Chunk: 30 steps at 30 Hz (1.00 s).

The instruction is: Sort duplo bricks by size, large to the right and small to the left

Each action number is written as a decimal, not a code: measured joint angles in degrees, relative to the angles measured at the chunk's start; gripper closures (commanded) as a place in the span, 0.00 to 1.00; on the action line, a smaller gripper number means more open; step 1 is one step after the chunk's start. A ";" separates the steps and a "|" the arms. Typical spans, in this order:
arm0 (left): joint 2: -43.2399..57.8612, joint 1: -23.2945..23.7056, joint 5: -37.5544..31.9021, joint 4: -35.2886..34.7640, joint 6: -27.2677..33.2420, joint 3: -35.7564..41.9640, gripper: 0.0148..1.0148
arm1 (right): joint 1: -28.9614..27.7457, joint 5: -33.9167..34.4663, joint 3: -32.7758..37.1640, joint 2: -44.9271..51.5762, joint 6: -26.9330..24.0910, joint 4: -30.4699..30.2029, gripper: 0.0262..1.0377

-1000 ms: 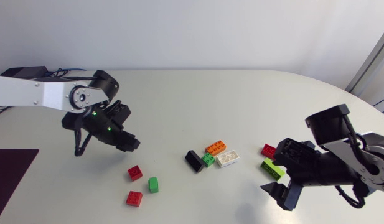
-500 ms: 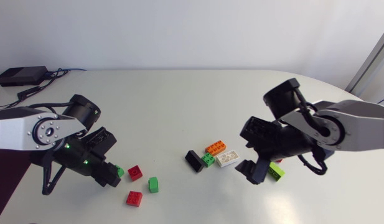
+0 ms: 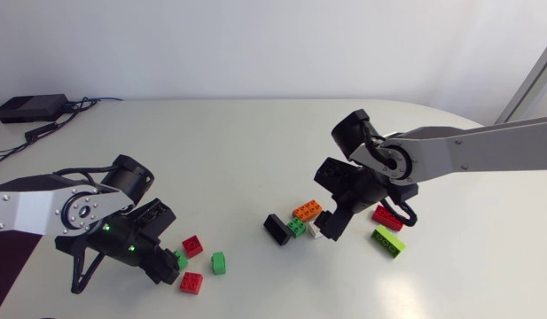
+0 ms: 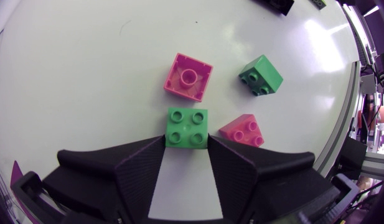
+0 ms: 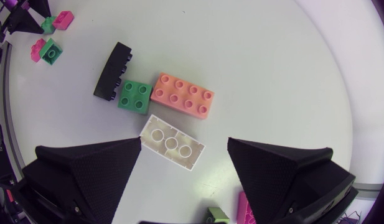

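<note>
Left gripper (image 3: 170, 264): lower left of head view, jaws pinching small green brick (image 4: 187, 127). Small red brick (image 3: 192, 245) and loose green brick (image 3: 219, 262) just beside it on table (image 3: 255, 151).
Right gripper (image 3: 331, 221): right of centre, jaws spread wide, straddling white brick (image 5: 172, 142) without touching it. Orange brick (image 3: 307, 211) and black brick (image 3: 276, 229) lie just ahead.

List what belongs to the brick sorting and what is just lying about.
Sorting: left gripper, held green brick, small red bricks, loose green brick, black brick, small green brick, orange brick, white brick, long red brick, lime brick, right gripper.
Lying about: black box at the table's far corner.
</note>
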 measured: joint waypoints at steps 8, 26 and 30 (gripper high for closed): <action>0.39 0.04 0.09 0.42 1.03 -0.37 0.10 | 0.11 2.14 1.40 2.89 2.64 -0.17 0.04; 0.42 -3.15 -1.66 2.16 5.22 14.93 0.05 | 3.58 3.37 1.22 4.94 7.89 -0.83 0.04; 6.10 -4.26 -1.64 4.70 6.43 19.58 0.05 | 3.91 2.38 -1.73 4.28 8.48 -0.85 0.04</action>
